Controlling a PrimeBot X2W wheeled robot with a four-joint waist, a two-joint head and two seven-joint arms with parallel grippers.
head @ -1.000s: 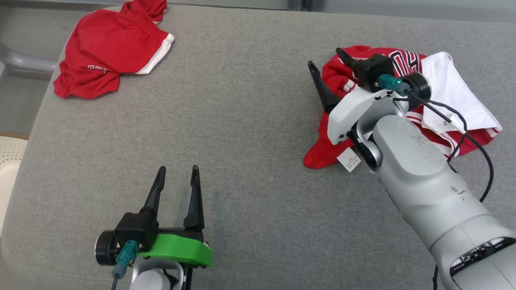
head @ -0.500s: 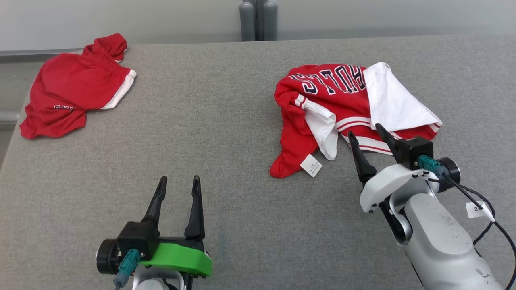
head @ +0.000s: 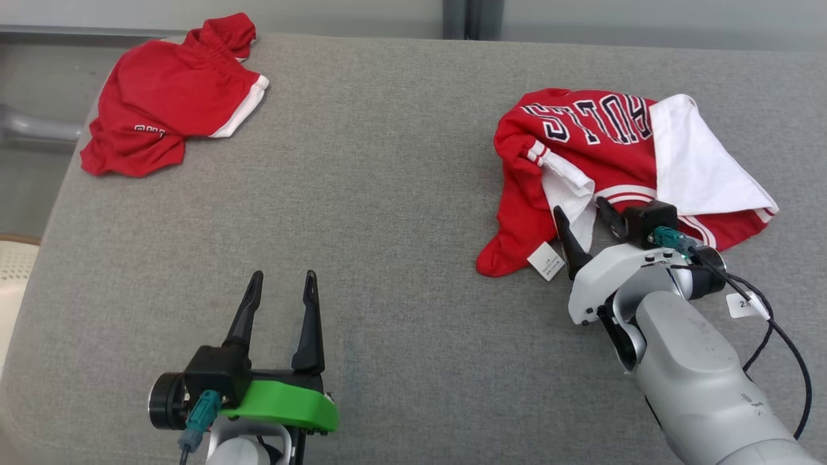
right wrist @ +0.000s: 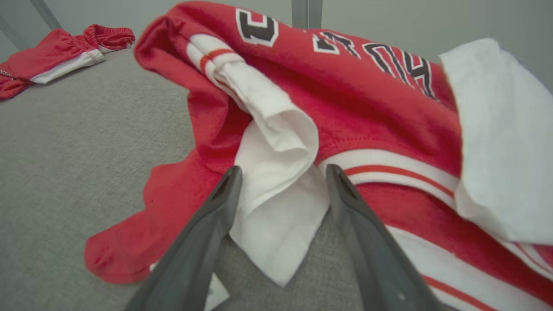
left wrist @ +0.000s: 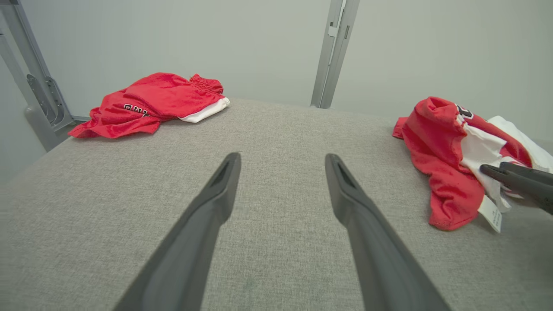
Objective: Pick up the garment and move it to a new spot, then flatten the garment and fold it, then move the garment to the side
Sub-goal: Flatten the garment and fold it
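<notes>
Head: red-and-white jersey (head: 581, 148) lies crumpled on the right of the grey table (head: 400, 194), long axis across, directly ahead of my right gripper (head: 579, 206). Left gripper (head: 284, 276) is well apart from it, wide open, empty.
Left wrist: jersey off to the right.
Right wrist: my jaws are spread wide, straddling the white fold (right wrist: 276, 142) and gripping nothing. Right arm looks best placed to grab.

grey table (head: 400, 194), pale wall (left wrist: 173, 34), metal post (left wrist: 333, 52)

Counter (head: 400, 194), grey fabric top. I count two items lying on it: a crumpled red-and-white jersey (head: 607, 161) toward the right edge, and red shorts (head: 168, 90) at the far left corner.
</notes>
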